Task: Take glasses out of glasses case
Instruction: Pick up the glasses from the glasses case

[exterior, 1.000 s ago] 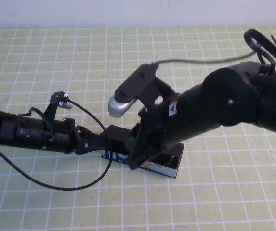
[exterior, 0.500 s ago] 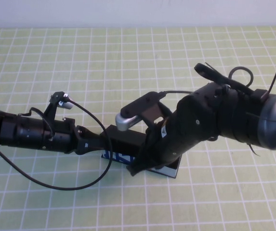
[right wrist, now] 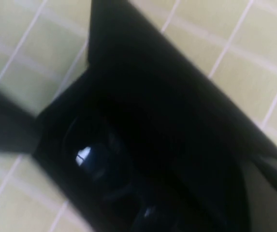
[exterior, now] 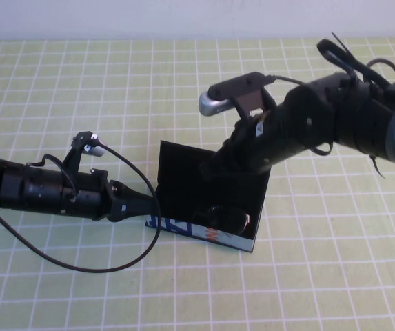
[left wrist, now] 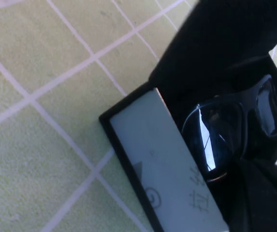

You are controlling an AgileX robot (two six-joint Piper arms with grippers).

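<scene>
The glasses case (exterior: 190, 231) lies mid-table with its black lid (exterior: 183, 165) standing open at the far side. Its white printed side faces me. The black glasses (exterior: 228, 217) lie inside, toward the case's right end. They also show in the left wrist view (left wrist: 225, 130) and dimly in the right wrist view (right wrist: 94, 159). My left gripper (exterior: 142, 209) is at the case's left end, gripping the white wall (left wrist: 162, 154), with one finger (left wrist: 259, 193) inside the case. My right gripper (exterior: 214, 165) is at the raised lid's upper edge, above the case.
The table is a green cloth with a white grid (exterior: 80, 83). A black cable (exterior: 80, 265) loops from the left arm onto the cloth in front of the case. The right arm's bulk hangs over the back right of the case.
The right arm has come down and swung back to the right, and the lid has come up. The case's inside and the glasses now show. The left arm has not moved.
</scene>
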